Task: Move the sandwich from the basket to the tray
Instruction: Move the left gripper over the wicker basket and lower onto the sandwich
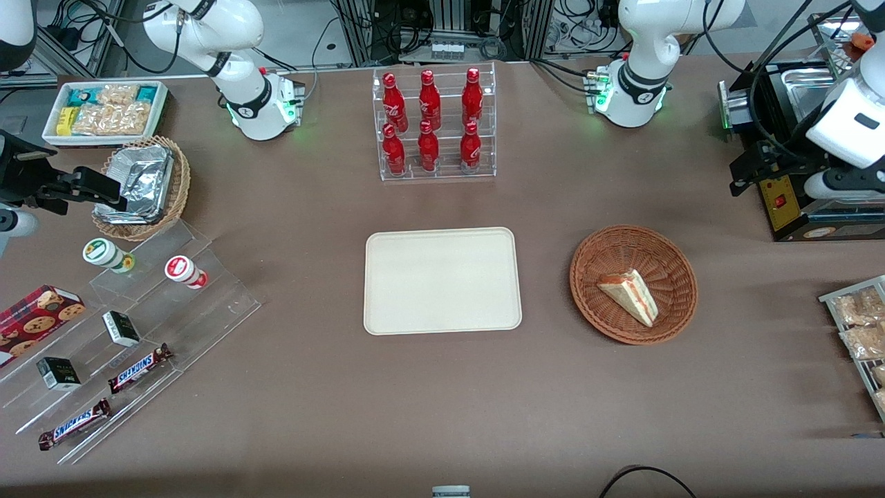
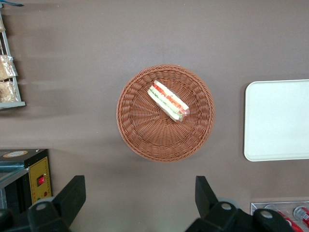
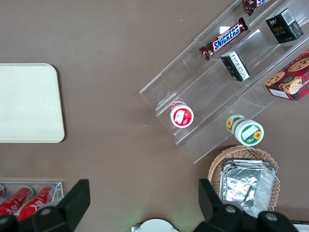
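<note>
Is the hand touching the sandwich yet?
Apart. The left wrist view shows the open hand over bare table, clear of the basket where the sandwich lies.

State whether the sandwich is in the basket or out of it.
In. The sandwich lies inside the basket, the tray is bare, and the gripper is open above the table beside the basket.

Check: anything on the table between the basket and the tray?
Nothing: only bare brown tabletop separates basket from tray, per front and left wrist views. The open gripper hovers above, off the basket.
</note>
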### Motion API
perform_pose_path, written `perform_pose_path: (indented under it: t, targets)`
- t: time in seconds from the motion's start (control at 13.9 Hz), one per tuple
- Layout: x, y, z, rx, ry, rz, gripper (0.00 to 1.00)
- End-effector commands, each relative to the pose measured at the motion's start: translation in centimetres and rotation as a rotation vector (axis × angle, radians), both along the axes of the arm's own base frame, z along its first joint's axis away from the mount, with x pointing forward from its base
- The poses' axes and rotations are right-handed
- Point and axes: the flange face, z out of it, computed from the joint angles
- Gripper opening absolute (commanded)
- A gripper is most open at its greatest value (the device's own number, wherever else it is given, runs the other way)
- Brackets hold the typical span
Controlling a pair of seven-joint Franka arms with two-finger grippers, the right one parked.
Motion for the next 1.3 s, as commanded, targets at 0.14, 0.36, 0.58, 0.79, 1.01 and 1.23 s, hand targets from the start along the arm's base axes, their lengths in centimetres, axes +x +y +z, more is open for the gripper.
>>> perform_pose_path:
  t: [0.14, 0.36, 0.58, 0.79, 1.01, 1.23]
  targets:
    - [-0.5, 0.2, -0.4, 0.002, 0.012, -0.009, 1.00]
    - [1.1, 0.1, -3.3, 0.006, 0.045, -0.006, 1.00]
    - [2.3, -0.1, -8.3, 0.005, 0.052, 0.048, 1.00]
    - [2.7, -1.2, -14.8, -0.011, -0.011, 0.267, 1.00]
    - [2.1, -3.1, -20.7, -0.040, -0.078, 0.395, 1.00]
    - [1.9, -5.0, -25.4, -0.066, -0.094, 0.513, 1.00]
